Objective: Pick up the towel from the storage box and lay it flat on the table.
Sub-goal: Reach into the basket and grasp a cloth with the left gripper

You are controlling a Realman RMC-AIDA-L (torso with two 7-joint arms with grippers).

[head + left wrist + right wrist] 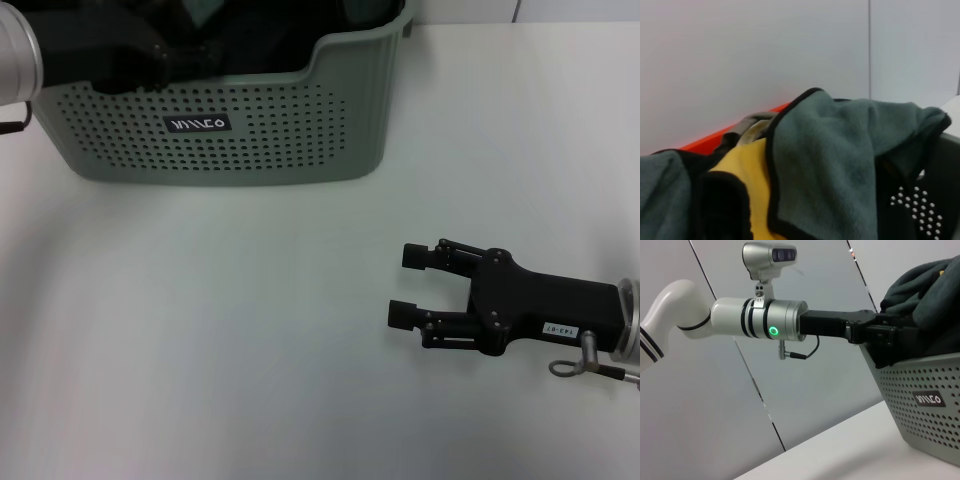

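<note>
The storage box, a pale green perforated basket with a black label, stands at the far left of the table. Over its rim the dark grey-green towel with black trim is heaped, and the right wrist view shows the towel bulging above the box. My left gripper reaches over the box's rim into the cloth, and the right wrist view shows that gripper against the towel. Above the near right of the table, my right gripper hovers open and holds nothing.
A yellow cloth with black trim lies under the towel inside the box. Behind the box runs a red strip along a pale wall. White tabletop stretches between the box and the right gripper.
</note>
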